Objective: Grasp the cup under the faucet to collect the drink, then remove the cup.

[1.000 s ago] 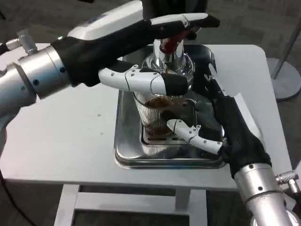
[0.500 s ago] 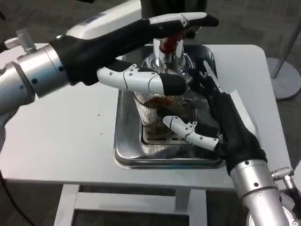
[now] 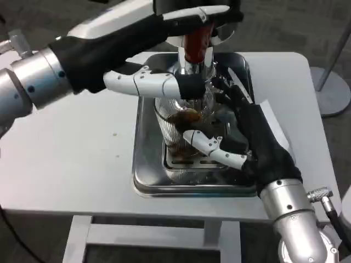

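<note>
While the cup sits upright on the grate of the metal tray, right under the faucet, it's got brown drink in the bottom part, so filling looks underway or maybe done, can't really say which. The right hand is open beside the cup on the cup's right side, with the thumb curling across the front of the glass, so it looks like it isn't holding it yet. The left hand is up top at the red tap handle, fingers extended and spread at the tap area, though whether it's actually squeezing the handle is hard to tell. What matters next: the cup's long axis is vertical and the spout hangs straight above the rim, so pulling out probably means sliding sideways or toward the robot and keeping it level, not lifting. The right hand is clearly the nearer one for that.
</note>
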You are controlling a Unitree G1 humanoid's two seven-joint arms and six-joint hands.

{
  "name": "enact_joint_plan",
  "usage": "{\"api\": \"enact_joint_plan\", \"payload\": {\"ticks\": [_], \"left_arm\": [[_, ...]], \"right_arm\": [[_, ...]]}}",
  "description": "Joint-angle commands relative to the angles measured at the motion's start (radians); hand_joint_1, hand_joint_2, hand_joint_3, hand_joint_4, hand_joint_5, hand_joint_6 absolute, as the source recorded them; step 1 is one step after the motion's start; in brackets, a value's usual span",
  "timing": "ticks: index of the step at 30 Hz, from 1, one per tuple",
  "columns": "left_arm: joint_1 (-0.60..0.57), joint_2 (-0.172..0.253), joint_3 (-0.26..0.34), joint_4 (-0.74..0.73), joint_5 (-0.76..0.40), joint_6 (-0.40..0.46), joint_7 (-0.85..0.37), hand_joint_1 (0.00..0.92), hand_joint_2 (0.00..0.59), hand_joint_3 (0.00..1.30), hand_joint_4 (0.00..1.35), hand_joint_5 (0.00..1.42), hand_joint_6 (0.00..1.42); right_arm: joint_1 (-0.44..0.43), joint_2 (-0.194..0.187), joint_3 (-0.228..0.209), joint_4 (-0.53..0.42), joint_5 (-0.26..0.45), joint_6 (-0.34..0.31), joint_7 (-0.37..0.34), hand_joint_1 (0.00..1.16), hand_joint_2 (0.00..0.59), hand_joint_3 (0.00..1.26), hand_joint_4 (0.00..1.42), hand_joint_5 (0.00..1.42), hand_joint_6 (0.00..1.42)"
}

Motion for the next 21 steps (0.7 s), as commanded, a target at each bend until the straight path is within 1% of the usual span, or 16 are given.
{"api": "enact_joint_plan", "payload": {"ticks": [1,10,21], "left_arm": [[0.062,0.024,-0.029,0.07,0.037,0.05,-0.073,0.0,0.034,0.14,0.08,0.16,0.26],[0.057,0.021,-0.024,0.086,0.006,0.048,-0.074,0.0,0.033,0.14,0.07,0.16,0.26],[0.069,0.013,-0.009,0.061,-0.03,0.056,-0.065,0.0,0.032,0.14,0.07,0.16,0.27]], "right_arm": [[-0.013,0.009,0.004,0.022,0.001,-0.017,-0.011,0.77,0.234,0.06,0.11,0.17,0.28],[-0.017,0.01,0.003,0.023,-0.002,-0.016,-0.009,0.76,0.249,0.07,0.11,0.17,0.29],[0.0,0.003,-0.005,-0.015,0.002,-0.01,0.0,0.76,0.251,0.07,0.11,0.17,0.28]]}}
